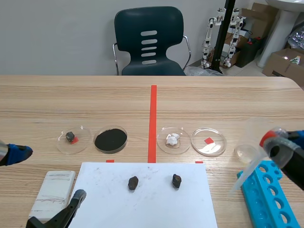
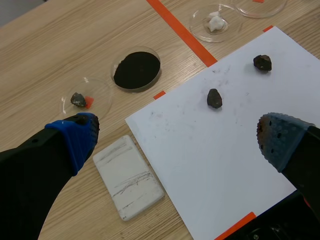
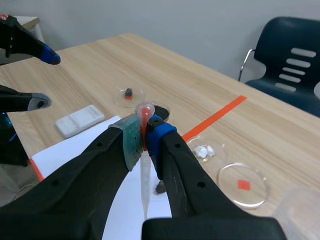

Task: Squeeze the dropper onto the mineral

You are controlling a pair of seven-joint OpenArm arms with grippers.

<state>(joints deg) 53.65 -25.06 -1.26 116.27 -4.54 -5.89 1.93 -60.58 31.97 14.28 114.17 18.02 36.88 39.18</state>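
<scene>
dropper pinched off the sheet's right edge

the right gripper (image 3: pixel 144 137) is clamped on the dropper (image 3: pixel 145 182), pads pressing just under its red bulb, tip slanting down. the tip hangs between the right edge of the white sheet (image 1: pixel 147 199) and a blue tube rack (image 1: pixel 270 194). on the sheet, the right mineral lump (image 1: pixel 176 180) and the left mineral lump (image 1: pixel 133 183) lie well apart from the tip. the left gripper (image 2: pixel 180 137) is spread wide over the sheet's left edge, holding nothing.

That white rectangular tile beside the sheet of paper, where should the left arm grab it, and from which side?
Grip the white tile across its two long edges, mid-length, with the left gripper coming straight down. It lies flat on the table, so only its thin sides offer a hold, and the width is the shorter span. The paper lies close along one edge.
</scene>
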